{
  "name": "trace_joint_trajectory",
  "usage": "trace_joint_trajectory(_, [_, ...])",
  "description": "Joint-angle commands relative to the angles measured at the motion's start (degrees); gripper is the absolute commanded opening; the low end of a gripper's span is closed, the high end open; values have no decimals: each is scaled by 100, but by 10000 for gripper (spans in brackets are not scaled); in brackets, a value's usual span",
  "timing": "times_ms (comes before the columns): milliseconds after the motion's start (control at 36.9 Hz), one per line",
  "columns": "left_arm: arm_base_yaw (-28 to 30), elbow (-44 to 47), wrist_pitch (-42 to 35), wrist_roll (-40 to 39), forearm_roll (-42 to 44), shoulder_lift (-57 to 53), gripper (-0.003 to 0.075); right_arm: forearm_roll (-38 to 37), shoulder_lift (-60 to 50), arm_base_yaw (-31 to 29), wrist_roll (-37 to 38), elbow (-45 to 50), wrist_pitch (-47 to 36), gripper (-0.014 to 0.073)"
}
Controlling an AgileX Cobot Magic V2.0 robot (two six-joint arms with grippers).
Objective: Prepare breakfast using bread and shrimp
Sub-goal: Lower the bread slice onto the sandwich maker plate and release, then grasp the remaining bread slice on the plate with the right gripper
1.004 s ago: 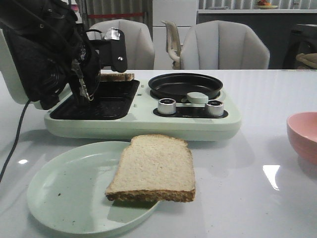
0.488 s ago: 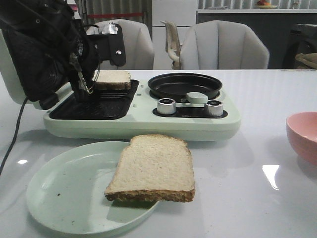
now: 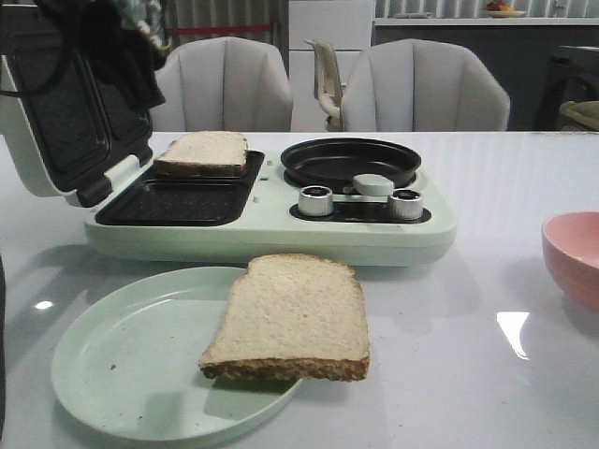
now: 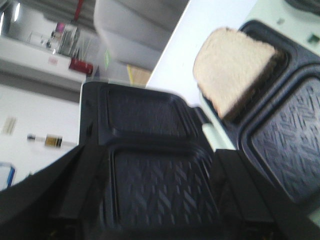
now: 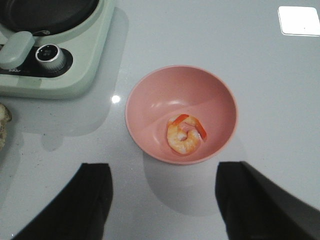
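Upper left of front view: one bread slice (image 3: pixel 204 152) loaded in sandwich maker (image 3: pixel 271 224), second slice (image 3: pixel 292 315) waiting on plate (image 3: pixel 122 374), shrimp (image 5: pixel 185 133) unmoved in pink bowl (image 5: pixel 150 95); right gripper (image 5: pixel 162 200) spread, left partly open.

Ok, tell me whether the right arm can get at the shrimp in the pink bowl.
Probably yes. The right gripper hangs open just short of the pink bowl, and the shrimp lies uncovered inside with nothing between.
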Motion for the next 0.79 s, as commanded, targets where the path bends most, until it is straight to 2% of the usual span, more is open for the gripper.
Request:
trace_joint_trajectory(0, [-542, -101, 979, 647, -1126, -535, 489, 7, 12, -49, -22, -172, -416, 549])
trace_joint_trajectory(81, [-857, -101, 1078, 1300, -2967, -951, 489, 7, 12, -49, -22, -172, -416, 549])
trace_joint_trajectory(163, [-938, -101, 935, 1831, -4372, -1512, 489, 7, 12, -49, -22, -172, -416, 549])
trace_joint_trajectory(244, [-902, 72, 115, 2332, -5469, -2259, 489, 7, 12, -49, -22, -172, -416, 549])
trace_joint_trajectory(380, [-753, 621, -1060, 2453, -6435, -3475, 489, 7, 12, -49, -22, -172, -423, 549])
trace_joint_trajectory(515, [-738, 1234, -2082, 3840, -8005, -4523, 489, 7, 12, -49, -22, -172, -501, 549])
trace_joint_trajectory(597, [-738, 1566, -2290, 3860, -8329, -4929, 489, 80, 12, -49, -22, -172, -542, 549])
trace_joint_trajectory(678, [-738, 1685, -2314, 3860, -8332, -5087, 489, 697, 157, -43, -22, -172, -382, 549])
trace_joint_trajectory(759, [-738, 1685, -2350, 3860, -8246, -5070, 489, 1641, 640, 94, -130, -172, 282, 547])
